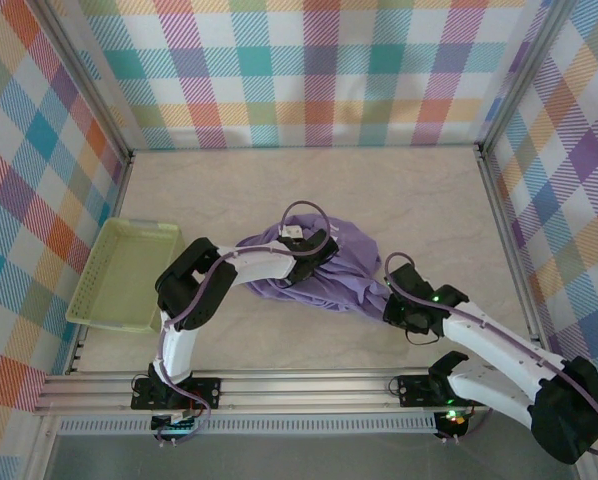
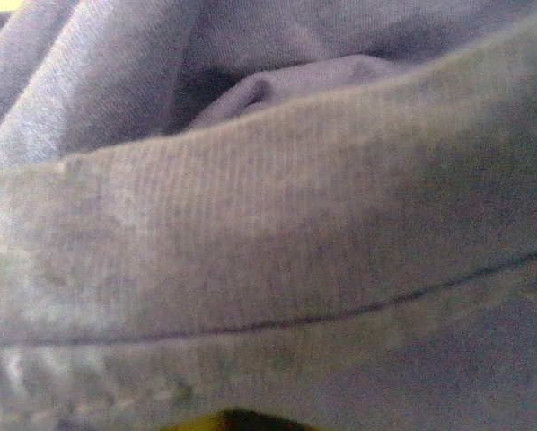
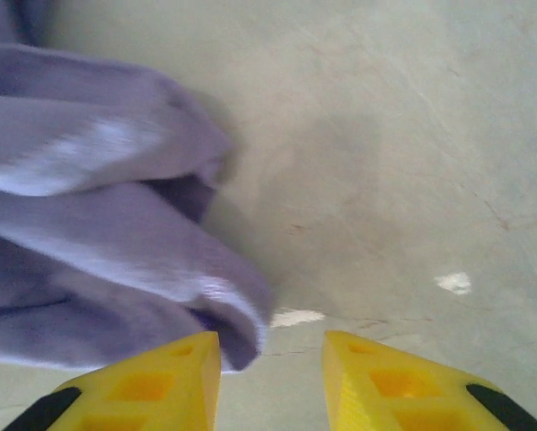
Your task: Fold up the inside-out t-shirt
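My right gripper (image 3: 270,348) stands open and empty, with a fold of the shirt (image 3: 116,242) just beside its left finger. My left gripper (image 1: 304,266) is down in the shirt's near-left part. Cloth hides its fingers, so I cannot tell whether it grips. The shirt lies bunched mid-table (image 1: 419,200).

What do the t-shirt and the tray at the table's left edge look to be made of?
T-shirt: soft knit fabric, likely cotton jersey, matte lavender; the left wrist view shows fine ribs and a stitched seam, and it bunches in loose folds. Tray: probably moulded plastic, pale yellow-green, smooth with a rigid raised rim.
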